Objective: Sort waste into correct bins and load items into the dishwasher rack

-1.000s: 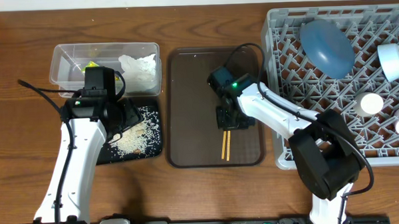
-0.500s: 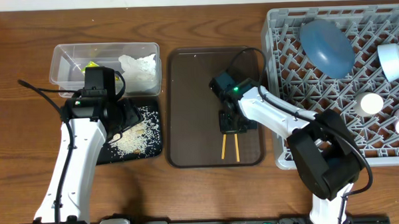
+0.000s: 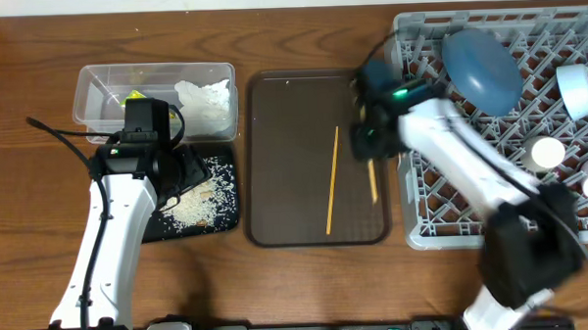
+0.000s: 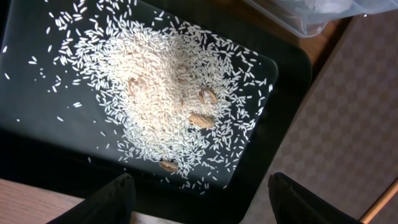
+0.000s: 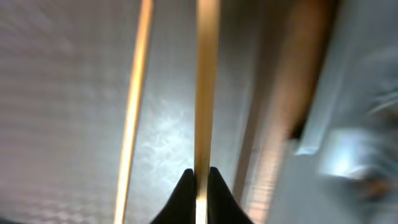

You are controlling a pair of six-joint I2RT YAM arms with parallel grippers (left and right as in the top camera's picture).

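**Held chopstick [image 3: 373, 182] at the rack's edge, its twin on the tray**

The held chopstick is pinched near its middle by my right jaws, which are pressed together on it. The wrist view shows the pale wooden stick running straight out from the tips. From above it hangs over the right edge of the brown serving tray [image 3: 284, 165], just beside the dishwasher rack [image 3: 421, 205]. Its long axis runs front to back, roughly parallel to the rack's left wall. The rack lies to the right of the jaws, so I judge the next move to be a short carry that way. The stick will probably need turning to drop between the pegs.

The loose chopstick [image 3: 332, 180] lies flat mid-tray, slightly slanted, left of the right jaws and apart from them. The right arm is much the nearer to it. It is thin and smooth, and could roll.

My left jaws are spread wide with nothing between them. They hover over the black tray [image 4: 37, 155] and its rice [image 4: 161, 93], well apart from both sticks.
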